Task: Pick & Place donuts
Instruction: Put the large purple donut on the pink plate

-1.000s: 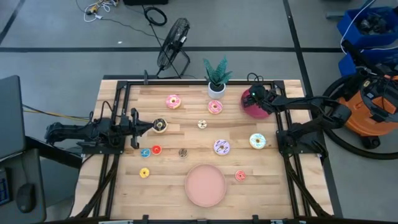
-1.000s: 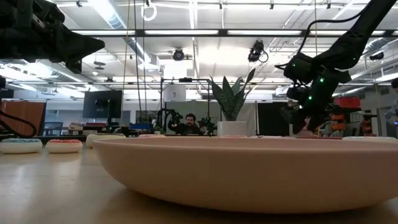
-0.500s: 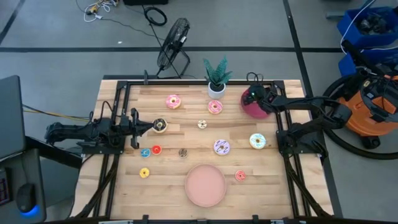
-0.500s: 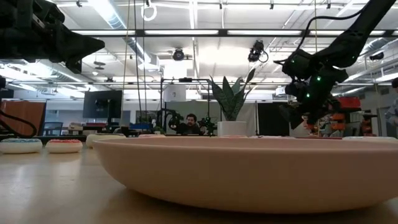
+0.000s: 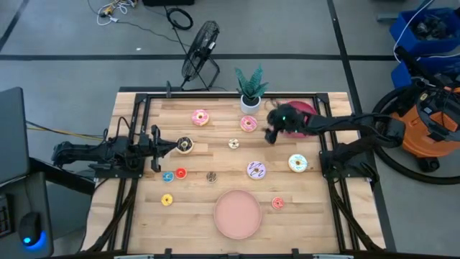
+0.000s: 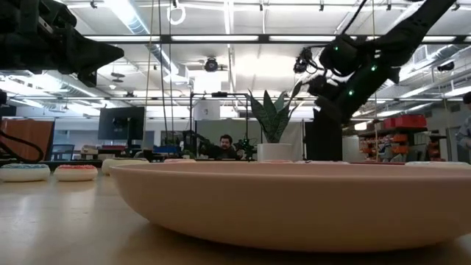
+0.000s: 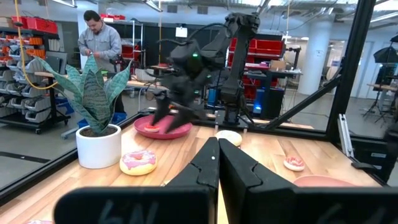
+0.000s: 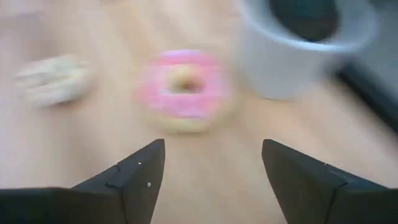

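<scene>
Donuts lie scattered on the wooden table point(image 5: 144, 208): a pink one point(image 5: 249, 124) near the plant pot, another pink one point(image 5: 200, 117), a purple one point(image 5: 256, 170), a white-and-blue one point(image 5: 297, 163), a chocolate one point(image 5: 185, 144) and several small ones. My right gripper point(image 5: 269, 135) hovers open above the table between the dark red plate point(image 5: 302, 114) and the pink donut point(image 8: 183, 90), which shows ahead of its fingers. A red donut point(image 7: 151, 128) lies in the dark red plate point(image 7: 163, 129). My left gripper point(image 7: 217, 163) is shut and stands at the table's left, just beside the chocolate donut.
A large pink plate point(image 5: 238, 214) sits near the table's near edge. A potted plant point(image 5: 250, 92) in a white pot point(image 8: 298, 43) stands at the far edge. A black frame point(image 5: 136, 108) borders the table. A person point(image 7: 99, 43) stands in the room beyond.
My right gripper has risen from over the dark red plate and swung toward the table's left, ending above the wood beside the pink donut near the plant pot. My left arm has kept still.
</scene>
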